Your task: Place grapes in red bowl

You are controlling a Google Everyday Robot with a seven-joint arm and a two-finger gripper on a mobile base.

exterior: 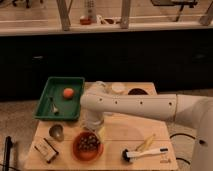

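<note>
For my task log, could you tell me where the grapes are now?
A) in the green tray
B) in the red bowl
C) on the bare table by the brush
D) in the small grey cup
B: the dark grapes lie inside the red bowl, just below the gripper.

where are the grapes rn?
In the camera view, the grapes lie inside the red bowl at the table's front left, right of the grey-green cup, just below the claw.
</note>
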